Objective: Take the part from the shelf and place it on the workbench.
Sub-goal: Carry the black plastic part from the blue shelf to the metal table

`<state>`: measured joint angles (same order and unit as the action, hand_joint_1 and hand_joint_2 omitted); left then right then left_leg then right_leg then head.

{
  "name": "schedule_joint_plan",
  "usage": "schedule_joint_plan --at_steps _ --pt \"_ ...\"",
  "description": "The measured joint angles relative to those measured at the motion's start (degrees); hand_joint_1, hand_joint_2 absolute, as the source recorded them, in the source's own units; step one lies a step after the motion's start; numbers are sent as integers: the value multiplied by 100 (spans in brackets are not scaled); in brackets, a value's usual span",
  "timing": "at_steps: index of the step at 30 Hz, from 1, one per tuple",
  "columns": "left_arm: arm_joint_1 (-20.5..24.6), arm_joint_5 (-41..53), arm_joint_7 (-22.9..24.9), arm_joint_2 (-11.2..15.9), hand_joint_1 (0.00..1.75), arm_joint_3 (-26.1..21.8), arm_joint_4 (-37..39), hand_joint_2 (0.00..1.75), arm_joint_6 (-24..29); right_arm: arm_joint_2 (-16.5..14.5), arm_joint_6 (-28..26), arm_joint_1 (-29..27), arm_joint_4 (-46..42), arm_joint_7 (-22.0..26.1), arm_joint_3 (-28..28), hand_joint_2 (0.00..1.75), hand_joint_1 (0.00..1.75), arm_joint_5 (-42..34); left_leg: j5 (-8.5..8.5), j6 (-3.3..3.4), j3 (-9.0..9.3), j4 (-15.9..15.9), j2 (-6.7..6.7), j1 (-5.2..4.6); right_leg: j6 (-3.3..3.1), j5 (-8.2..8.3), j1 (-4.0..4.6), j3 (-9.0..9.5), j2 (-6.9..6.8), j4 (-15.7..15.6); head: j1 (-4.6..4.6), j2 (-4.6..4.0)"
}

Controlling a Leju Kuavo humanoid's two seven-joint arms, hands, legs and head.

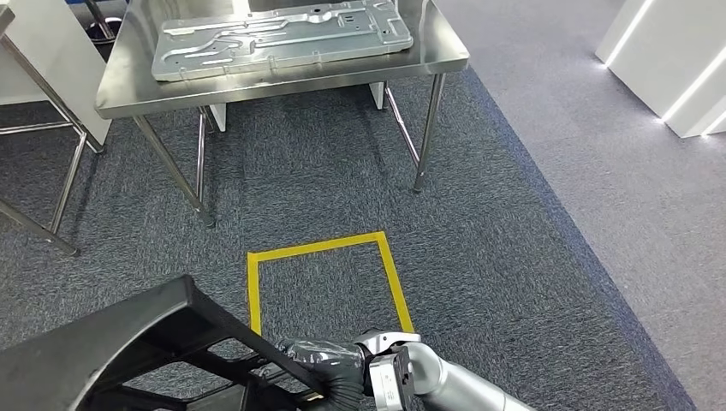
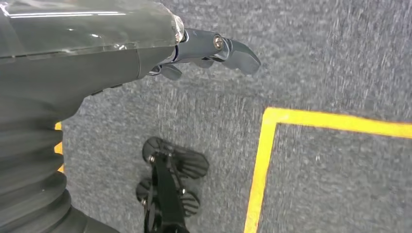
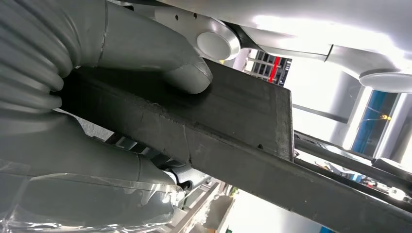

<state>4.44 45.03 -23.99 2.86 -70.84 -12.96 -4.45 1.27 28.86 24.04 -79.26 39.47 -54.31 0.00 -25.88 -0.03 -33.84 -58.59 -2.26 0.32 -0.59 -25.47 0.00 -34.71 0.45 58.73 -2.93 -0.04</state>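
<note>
Close under the head camera, the right hand (image 1: pixel 338 377) is clamped on the edge of the black part (image 1: pixel 128 351), thumb (image 3: pixel 160 58) on one face of its flat bar (image 3: pixel 233 126) and fingers under the other. From this grasp the part's long axis runs away across the robot's front toward its left side. The left hand (image 2: pixel 214 51) hangs over the carpet with nothing in it, fingers slightly apart. Just ahead of the right hand lies a yellow tape square (image 1: pixel 330 278) on the floor. Farther ahead stands the steel workbench (image 1: pixel 282 81), already carrying a large metal plate (image 1: pixel 282 38). I judge the part must travel straight forward and then down to reach it.
</note>
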Motion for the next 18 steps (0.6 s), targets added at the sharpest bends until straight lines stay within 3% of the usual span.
schedule_joint_plan --at_steps 2,5,6,7,8,10,12,16,18 --pt "2 11 -8 10 0 0 0 175 -13 -1 5 17 -4 3 0 175 171 -24 -168 -55 -103 -262 75 10 -61 17 -20 50 -29 -64 -3 0" --pt "4 19 -27 20 0 0 0 175 -22 3 17 24 0 6 0 175 171 -55 -639 -121 -613 -1301 153 39 -103 -2 -19 78 -76 -77 -6 0" --pt "-5 24 -33 22 0 0 0 175 -25 5 20 21 3 6 0 175 171 -60 -685 -139 -740 -1530 164 48 -103 -11 -18 80 -86 -71 -6 0" --pt "-13 31 -43 23 0 0 0 175 -27 6 21 19 5 6 0 175 171 -63 -622 -153 -770 -1556 174 58 -98 -21 -18 84 -92 -64 -6 0" --pt "-18 37 -54 25 0 0 0 175 -28 5 21 18 5 7 0 175 171 -68 -454 -162 -676 -1338 186 69 -84 -34 -21 92 -96 -53 -6 0" --pt "-14 44 -72 32 0 1 0 175 -29 5 21 23 5 7 0 175 171 -76 -95 -159 -307 -572 222 83 -40 -72 -20 113 -106 -22 -6 0" --pt "-6 45 -82 35 0 2 0 175 -29 5 21 29 4 6 0 175 171 -82 26 -96 -69 -91 238 59 17 -107 -9 120 -113 5 -3 0" --pt "-13 57 -102 37 0 1 0 175 -29 7 20 38 1 8 0 175 171 -94 20 70 -9 11 207 37 144 -174 -25 122 -115 63 2 0" --pt "-5 74 -121 38 0 1 0 175 -29 10 19 38 0 11 1 175 171 -102 24 141 21 38 200 46 182 -421 -33 -81 -94 511 3 0"
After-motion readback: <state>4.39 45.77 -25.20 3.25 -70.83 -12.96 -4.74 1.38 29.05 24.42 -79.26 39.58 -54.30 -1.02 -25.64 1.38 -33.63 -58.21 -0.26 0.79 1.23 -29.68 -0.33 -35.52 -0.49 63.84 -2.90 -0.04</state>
